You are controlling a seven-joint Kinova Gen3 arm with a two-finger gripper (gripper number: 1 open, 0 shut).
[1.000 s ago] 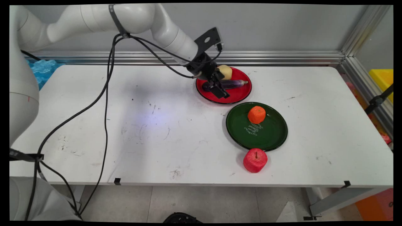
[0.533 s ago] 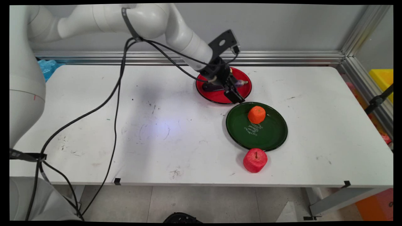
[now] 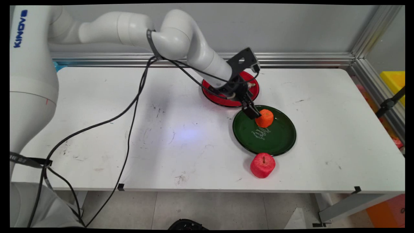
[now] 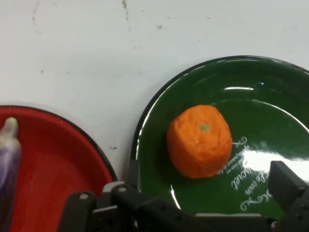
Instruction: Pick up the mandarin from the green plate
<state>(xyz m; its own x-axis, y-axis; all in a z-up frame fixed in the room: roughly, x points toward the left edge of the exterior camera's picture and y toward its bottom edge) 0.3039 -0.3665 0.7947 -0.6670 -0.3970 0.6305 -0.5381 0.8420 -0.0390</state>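
- We are seeing the end effector (image 3: pixel 253 112) moving off the red plate (image 3: pixel 223 101), where it was a second ago, and now hanging over the far-left rim of the green plate (image 3: pixel 278 142), just beside the orange (image 3: pixel 264 118).
- In the hand view we are looking at its fingers (image 4: pixel 285 186) standing spread apart with nothing between them; the orange (image 4: pixel 199 141) is sitting ahead of them on the green plate (image 4: pixel 159 140), not gripped.
- We are finding the orange, the green plate and the red apple (image 3: pixel 262 165) lying where they lay before; the apple is resting on the desk (image 3: pixel 161 129) just beside the green plate's near rim.
- The purple eggplant (image 4: pixel 8 154) is lying on the red plate (image 4: pixel 53 179); in the main view the arm is now covering most of that plate and what is on it.
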